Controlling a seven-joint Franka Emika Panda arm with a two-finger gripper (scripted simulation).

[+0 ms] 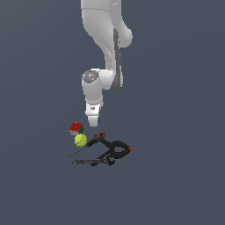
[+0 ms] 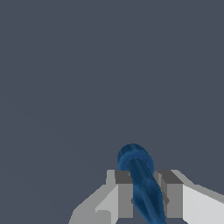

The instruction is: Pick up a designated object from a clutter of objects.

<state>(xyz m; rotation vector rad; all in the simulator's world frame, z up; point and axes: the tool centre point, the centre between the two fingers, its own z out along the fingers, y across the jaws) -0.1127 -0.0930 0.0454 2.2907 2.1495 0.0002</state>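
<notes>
We note our gripper [image 2: 146,199] clamped across the blue piece [image 2: 139,177], a light, rigid, rounded, likely slippery thing, best gripped mid-shaft, raised above the clutter [image 1: 99,149].

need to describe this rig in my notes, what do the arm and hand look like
The arm is glossy white with rounded, tube-like links and dark grey bands at the joints. The hand is light grey-white and blocky, with two squared fingers carrying darker grey pads. No cables show, but there is a small dark marking on the hand.

Simulated scene, seemingly: featureless grey-blue floor [image 1: 176,184], no walls, no furniture.
</notes>
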